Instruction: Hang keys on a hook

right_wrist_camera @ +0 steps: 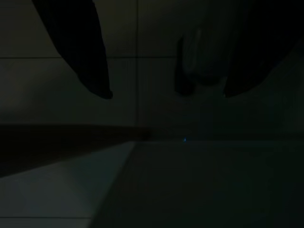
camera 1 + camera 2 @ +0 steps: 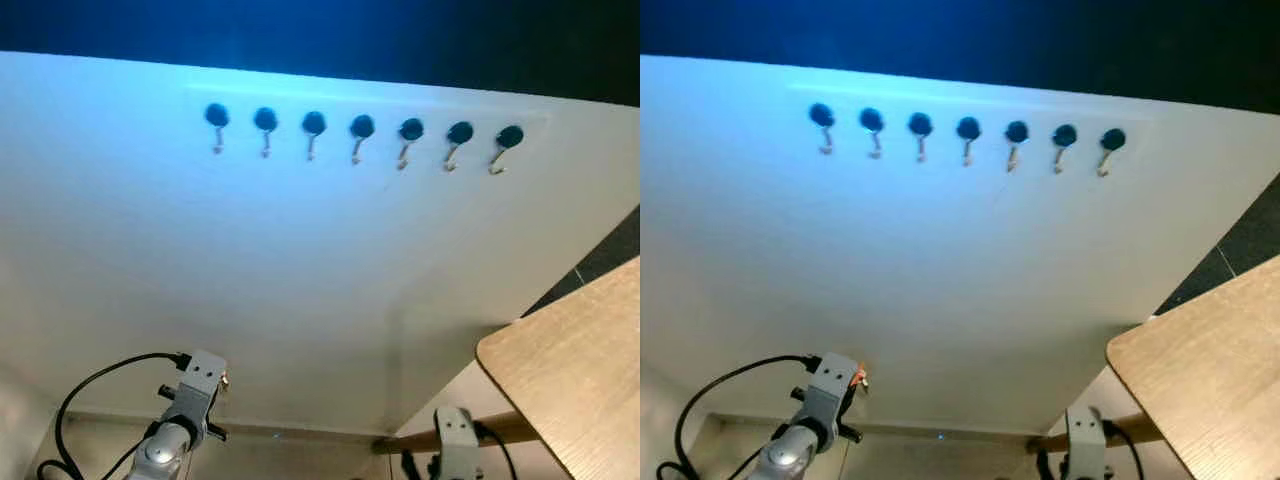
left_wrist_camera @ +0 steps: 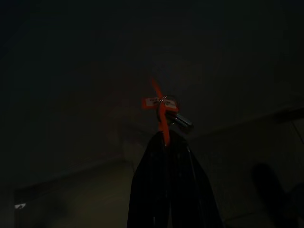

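The keys (image 3: 167, 113) are already in hand but not yet hung: the left gripper (image 3: 166, 140) has its fingers pinched together on an orange tag, with the ring and a metal key sticking out just past the tips. In the head views that arm sits low against the wall (image 2: 300, 280), near the skirting, and a spot of orange shows at its end. The hooks (image 2: 362, 135), seven dark round knobs in a row, each with a small metal hook under it, are high on the wall, well above the arm, and all look bare. So the pickup is done, and I judge the lift and the hanging are all still to do. The wall between arm and hooks is plain, leaving open room to rise. A table (image 2: 570, 370) juts in on the right, its rounded corner near the right arm. The right gripper (image 1: 164, 92) hangs idle, fingers wide apart, holding nothing.
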Robot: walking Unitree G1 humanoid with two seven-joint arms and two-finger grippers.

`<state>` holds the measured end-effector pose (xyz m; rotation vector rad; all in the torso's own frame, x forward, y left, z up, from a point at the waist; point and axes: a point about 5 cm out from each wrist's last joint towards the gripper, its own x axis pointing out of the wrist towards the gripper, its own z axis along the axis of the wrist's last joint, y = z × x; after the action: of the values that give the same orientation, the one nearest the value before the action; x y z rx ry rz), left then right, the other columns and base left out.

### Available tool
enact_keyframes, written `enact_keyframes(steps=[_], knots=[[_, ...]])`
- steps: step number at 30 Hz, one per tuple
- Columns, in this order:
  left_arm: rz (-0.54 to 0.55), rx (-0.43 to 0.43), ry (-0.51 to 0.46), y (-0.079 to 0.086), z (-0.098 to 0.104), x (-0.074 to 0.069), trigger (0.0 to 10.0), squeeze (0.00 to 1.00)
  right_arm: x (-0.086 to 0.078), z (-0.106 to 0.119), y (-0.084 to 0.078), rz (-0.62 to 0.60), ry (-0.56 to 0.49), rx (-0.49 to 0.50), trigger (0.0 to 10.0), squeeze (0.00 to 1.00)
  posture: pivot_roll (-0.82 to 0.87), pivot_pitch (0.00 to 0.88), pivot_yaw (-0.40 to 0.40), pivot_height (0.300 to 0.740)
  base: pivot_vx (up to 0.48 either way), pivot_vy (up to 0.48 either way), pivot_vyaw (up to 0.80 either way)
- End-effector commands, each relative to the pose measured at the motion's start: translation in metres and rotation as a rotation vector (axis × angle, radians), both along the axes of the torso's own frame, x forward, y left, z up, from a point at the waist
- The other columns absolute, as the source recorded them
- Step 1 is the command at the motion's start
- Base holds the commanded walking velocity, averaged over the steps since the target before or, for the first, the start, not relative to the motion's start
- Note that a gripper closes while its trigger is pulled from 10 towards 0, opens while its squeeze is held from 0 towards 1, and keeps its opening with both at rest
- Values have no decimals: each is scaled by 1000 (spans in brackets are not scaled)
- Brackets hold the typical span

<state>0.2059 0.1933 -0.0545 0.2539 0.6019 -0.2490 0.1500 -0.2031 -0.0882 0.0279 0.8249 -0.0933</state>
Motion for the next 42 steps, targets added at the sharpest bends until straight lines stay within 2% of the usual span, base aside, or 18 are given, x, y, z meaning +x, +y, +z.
enact_keyframes(steps=[1, 12, 14, 16, 17, 21, 23, 26, 27, 28, 31, 32, 34, 35, 37, 38, 40, 42], knots=[[23, 7, 12, 5, 0, 0, 10000, 0, -11, -6, 4, 8, 52, 21, 10000, 0, 43, 42, -41, 740, 0, 0, 0], [26, 36, 1, 12, 2, 2, 10000, 0, -17, -10, 9, 26, 98, 39, 10000, 0, 43, 43, -38, 740, 0, 0, 0], [2, 10, -56, 14, 9, 6, 10000, 0, -18, -10, 10, 26, 105, 43, 10000, 0, 42, 43, -38, 740, 0, 0, 0], [-111, 0, -154, 16, 23, 12, 10000, 0, -19, -11, 10, 32, 110, 45, 10000, 0, 37, 42, -41, 740, 0, 0, 0], [-111, 0, -154, 16, 23, 12, 10000, 0, -19, -11, 10, 32, 110, 45, 10000, 0, 37, 42, -41, 740, 0, 0, 0], [-436, -180, -223, 17, 52, 6, 10000, 0, -21, -11, 9, 45, 114, 41, 10000, 0, 42, 47, -55, 740, 0, 0, 0], [-595, -175, -247, 16, 71, 4, 10000, 0, -20, -10, 7, 60, 108, 31, 10000, 0, 48, 49, -64, 740, 0, 0, 0], [-669, -171, -269, 16, 84, 4, 10000, 0, -19, -9, 6, 73, 97, 23, 10000, 0, 51, 51, -70, 740, 0, 0, 0], [-790, -189, -315, 11, 117, 7, 10000, 0, -14, -6, 4, 109, 57, 5, 10000, 0, 54, 56, -75, 740, 0, 0, 0], [-790, -189, -315, 11, 117, 7, 10000, 0, -14, -6, 4, 109, 57, 5, 10000, 0, 54, 56, -75, 740, 0, 0, 0], [-902, -224, -374, 2, 150, 8, 10000, 0, -6, -1, 4, 164, 4, -8, 10000, 0, 53, 59, -76, 740, 0, 0, 0], [-902, -224, -374, 2, 150, 8, 10000, 0, -6, -1, 4, 164, 4, -8, 10000, 0, 53, 59, -76, 740, 0, 0, 0], [-992, -260, -423, -8, 173, 6, 10000, 0, -1, 2, 5, 192, -28, -5, 10000, 0, 53, 63, -75, 740, 0, 0, 0], [-992, -260, -423, -8, 173, 6, 10000, 0, -1, 2, 5, 192, -28, -5, 10000, 0, 53, 63, -75, 740, 0, 0, 0], [-1054, -297, -472, -18, 193, 5, 10000, 0, 3, 4, 5, 198, -46, 2, 10000, 0, 56, 66, -77, 740, 0, 0, 0], [-1054, -297, -472, -18, 193, 5, 10000, 0, 3, 4, 5, 198, -46, 2, 10000, 0, 56, 66, -77, 740, 0, 0, 0], [-1065, -357, -560, -30, 218, 9, 10000, 0, 5, 5, 6, 201, -57, 5, 10000, 0, 58, 68, -78, 740, 0, 0, 0], [-1057, -403, -597, -35, 233, 11, 10000, 0, 5, 5, 7, 207, -61, 6, 10000, 0, 58, 70, -78, 740, 0, 0, 0]])
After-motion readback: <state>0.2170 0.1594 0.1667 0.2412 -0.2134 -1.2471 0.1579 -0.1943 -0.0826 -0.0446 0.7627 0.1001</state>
